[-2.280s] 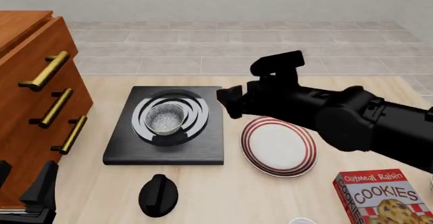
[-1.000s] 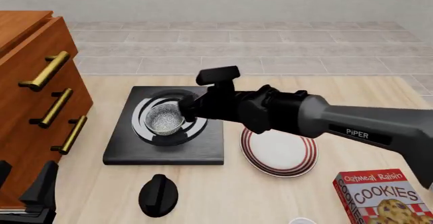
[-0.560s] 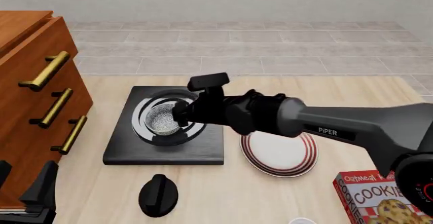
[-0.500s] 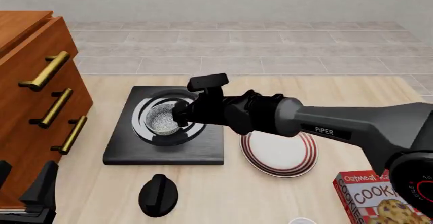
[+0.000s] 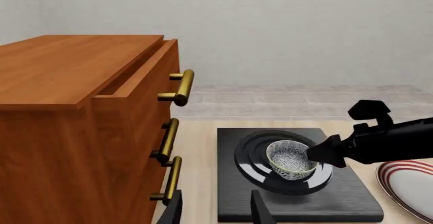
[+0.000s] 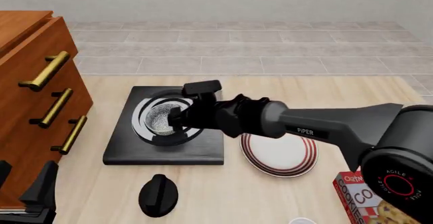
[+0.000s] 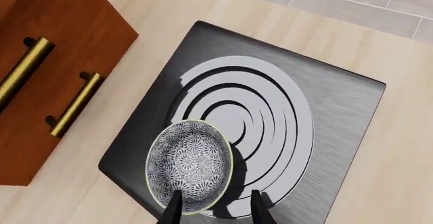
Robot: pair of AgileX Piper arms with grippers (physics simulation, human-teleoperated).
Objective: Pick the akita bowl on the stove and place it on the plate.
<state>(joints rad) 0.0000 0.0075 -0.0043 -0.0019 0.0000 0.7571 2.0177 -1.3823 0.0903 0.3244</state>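
So the akita bowl (image 6: 162, 118) is sitting on the stove (image 6: 164, 150), off-centre on the grey-white rings. The right gripper (image 6: 174, 116) is down at the bowl's rim on the side facing the plate (image 6: 279, 154). In the right wrist view its fingers (image 7: 173, 210) are spread apart, with the edge of the bowl (image 7: 189, 164) between the two tips, but I can't tell if they're actually touching it. No grasp yet as far as I can see.

The plate lies on the tabletop (image 6: 338, 89) just beside the stove, partly hidden under the right arm. The wooden drawer cabinet (image 6: 37, 102) stands on the stove's other side. A black knob (image 6: 158, 195) lies on the tabletop in front of the stove. The left gripper (image 5: 215, 211) hangs low beside the cabinet, fingers parted and empty, well away from the stove.
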